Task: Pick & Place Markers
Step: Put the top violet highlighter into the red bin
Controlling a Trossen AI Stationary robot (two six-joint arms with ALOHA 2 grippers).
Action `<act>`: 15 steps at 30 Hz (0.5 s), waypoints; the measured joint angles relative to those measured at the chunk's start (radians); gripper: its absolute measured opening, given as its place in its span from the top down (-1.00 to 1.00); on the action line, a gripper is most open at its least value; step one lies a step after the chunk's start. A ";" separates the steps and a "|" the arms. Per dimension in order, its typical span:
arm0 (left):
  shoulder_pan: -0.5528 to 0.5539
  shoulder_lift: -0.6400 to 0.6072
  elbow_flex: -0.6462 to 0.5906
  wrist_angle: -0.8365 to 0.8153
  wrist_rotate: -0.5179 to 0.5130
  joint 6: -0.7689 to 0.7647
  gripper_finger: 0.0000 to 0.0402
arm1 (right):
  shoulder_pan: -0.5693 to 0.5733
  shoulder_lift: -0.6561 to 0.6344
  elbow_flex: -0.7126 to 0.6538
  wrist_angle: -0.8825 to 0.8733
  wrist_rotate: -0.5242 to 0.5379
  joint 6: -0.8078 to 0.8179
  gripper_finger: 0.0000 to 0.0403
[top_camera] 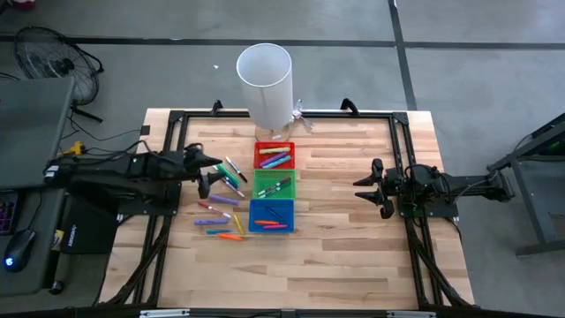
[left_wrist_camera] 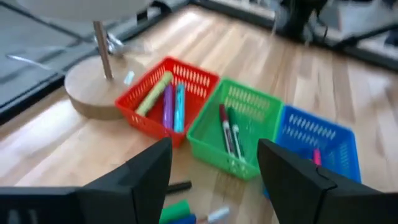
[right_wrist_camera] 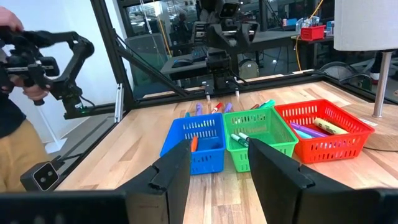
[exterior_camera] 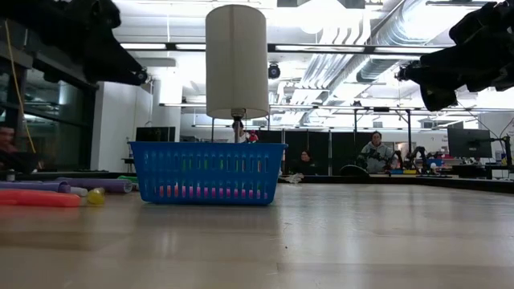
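Note:
Three bins stand in a row at mid-table: red [top_camera: 274,155] farthest, green [top_camera: 274,185], blue [top_camera: 271,215] nearest. Each holds a few markers: a yellow-green, a purple and a blue one [left_wrist_camera: 166,99] in the red bin, red- and green-capped ones [left_wrist_camera: 227,129] in the green bin, pink and orange ones [top_camera: 275,223] in the blue bin. Several loose markers [top_camera: 221,205] lie flat on the table left of the bins. My left gripper [top_camera: 212,172] [left_wrist_camera: 214,180] hangs open above those loose markers, slanting down toward the bins. My right gripper [top_camera: 360,188] [right_wrist_camera: 217,171] waits open, level, right of the bins.
A lamp with a white shade [top_camera: 264,84] stands on a round wooden base [left_wrist_camera: 93,93] just beyond the red bin. Bare wood lies on the near side and between the bins and my right gripper. People sit in the room behind [exterior_camera: 375,152], and a person's hand [right_wrist_camera: 25,56] holds a device beyond the table.

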 joint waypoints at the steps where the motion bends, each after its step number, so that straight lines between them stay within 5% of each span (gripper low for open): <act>1: 0.000 0.033 0.029 -0.027 0.020 0.000 -0.16 | 0.000 0.000 0.000 0.000 0.000 -0.001 0.26; 7: 0.000 0.209 0.182 -0.223 0.124 0.002 -0.16 | 0.000 0.000 0.000 0.000 0.000 -0.002 0.26; 15: 0.001 0.379 0.298 -0.451 0.128 0.003 -0.16 | 0.000 0.000 0.000 0.000 0.000 -0.001 0.26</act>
